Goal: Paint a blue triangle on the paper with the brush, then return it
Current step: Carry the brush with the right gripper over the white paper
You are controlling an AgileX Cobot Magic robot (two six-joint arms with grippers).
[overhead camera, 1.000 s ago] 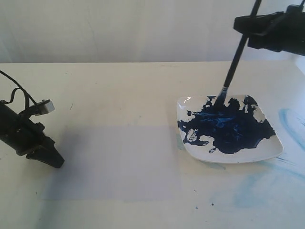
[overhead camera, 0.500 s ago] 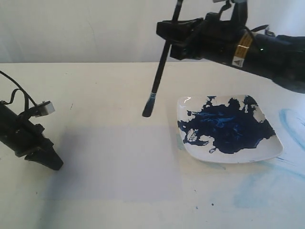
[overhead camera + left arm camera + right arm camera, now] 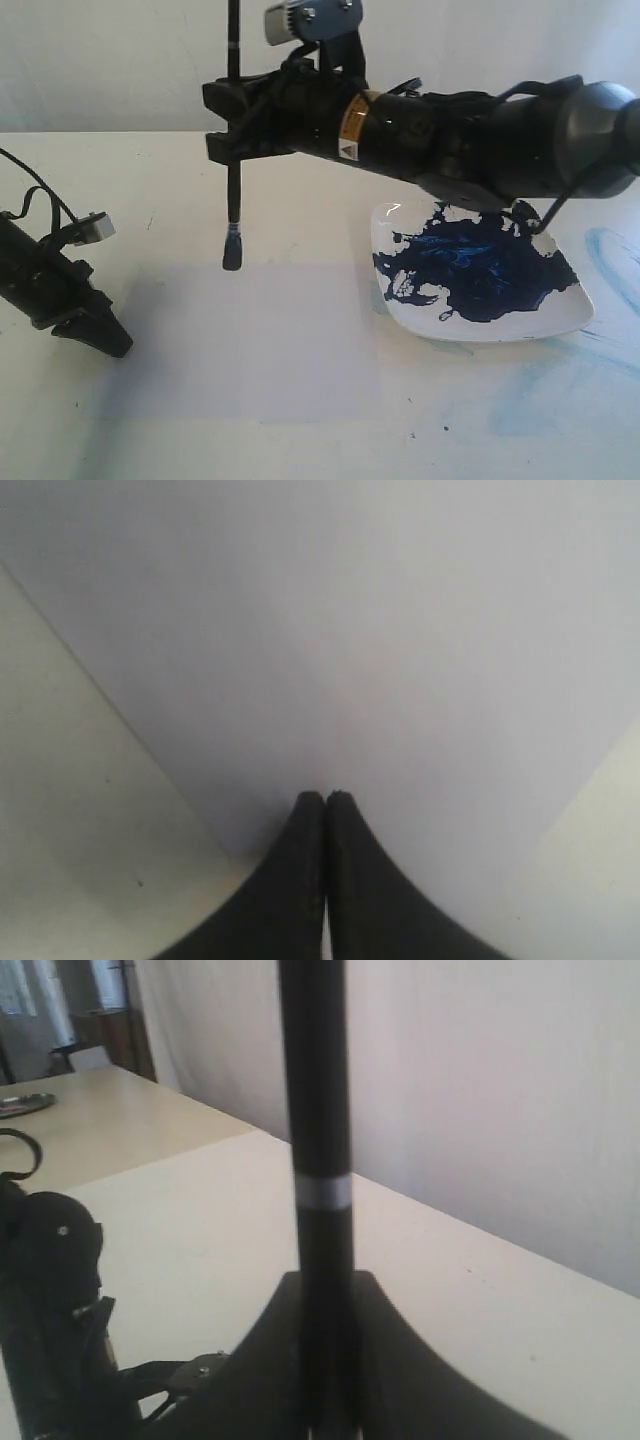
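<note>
My right gripper (image 3: 222, 122) reaches across the middle and is shut on the brush (image 3: 234, 200). The brush hangs upright, black handle up. Its blue-stained tip (image 3: 232, 255) is just above the far edge of the paper (image 3: 260, 350), left of the plate. In the right wrist view the handle (image 3: 318, 1110) rises from between the jaws of the right gripper (image 3: 325, 1295). My left gripper (image 3: 105, 338) is shut, its tips resting at the paper's left edge. The left wrist view shows that gripper (image 3: 325, 800) over the pale sheet (image 3: 400, 630). No blue triangle shows on the paper.
A white square plate (image 3: 565, 320) holding a large dark-blue paint blotch (image 3: 480, 270) sits right of the paper, partly under my right arm. Pale-blue smears (image 3: 610, 250) mark the cream tabletop (image 3: 120, 190) at the right. A wall closes the far side.
My right arm has carried the brush from the plate's paint leftwards to above the paper's far edge, turning it upright. The left arm has stayed still.
</note>
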